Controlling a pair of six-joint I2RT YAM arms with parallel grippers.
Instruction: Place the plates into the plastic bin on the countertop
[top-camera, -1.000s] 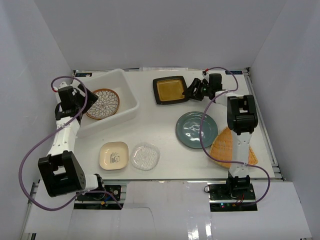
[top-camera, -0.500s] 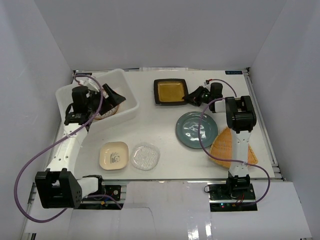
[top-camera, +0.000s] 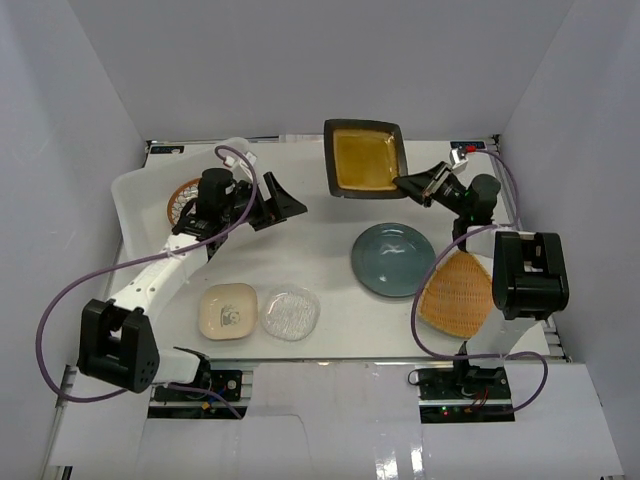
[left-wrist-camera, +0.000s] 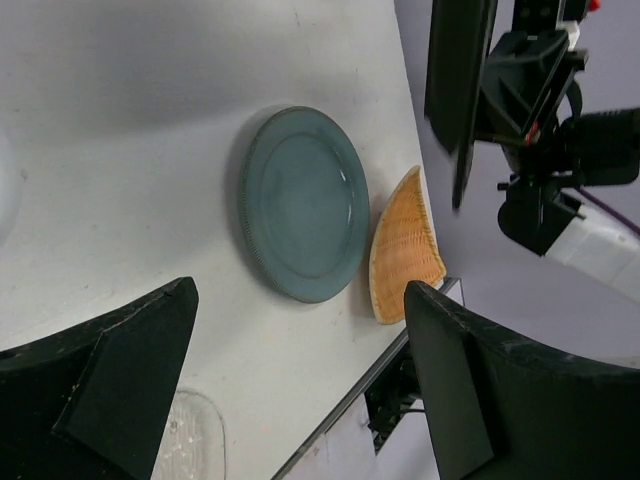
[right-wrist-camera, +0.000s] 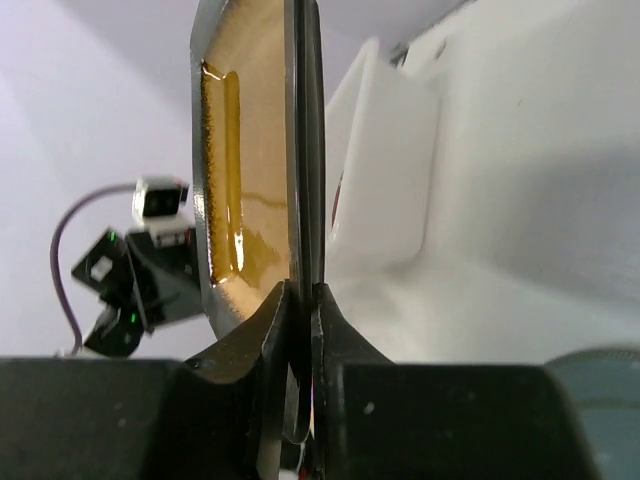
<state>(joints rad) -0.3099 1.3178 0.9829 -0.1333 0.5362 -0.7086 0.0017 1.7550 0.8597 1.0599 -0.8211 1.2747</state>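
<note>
My right gripper (top-camera: 405, 184) is shut on the rim of the black-rimmed amber square plate (top-camera: 366, 158), which hangs tilted above the back of the countertop (top-camera: 320, 240). In the right wrist view the jaws (right-wrist-camera: 300, 292) pinch that plate (right-wrist-camera: 245, 150) edge-on, with the white plastic bin (right-wrist-camera: 390, 170) beyond it. The bin (top-camera: 128, 190) stands at the back left and holds a brown-and-white patterned plate (top-camera: 183, 196). My left gripper (top-camera: 268, 207) is open and empty above the table beside the bin. A teal plate (top-camera: 393, 258), an orange woven plate (top-camera: 458, 293), a cream square dish (top-camera: 228, 310) and a clear glass dish (top-camera: 291, 312) lie on the table.
White walls enclose the table on three sides. From the left wrist I see the teal plate (left-wrist-camera: 300, 205), the woven plate (left-wrist-camera: 405, 250) at the table's front rail, the glass dish (left-wrist-camera: 190, 440), and the lifted amber plate (left-wrist-camera: 460, 80) edge-on.
My right gripper shut on the amber plate's rim and lifted it off the table, tilting it up. The left arm swung out of the bin toward the table's middle.
</note>
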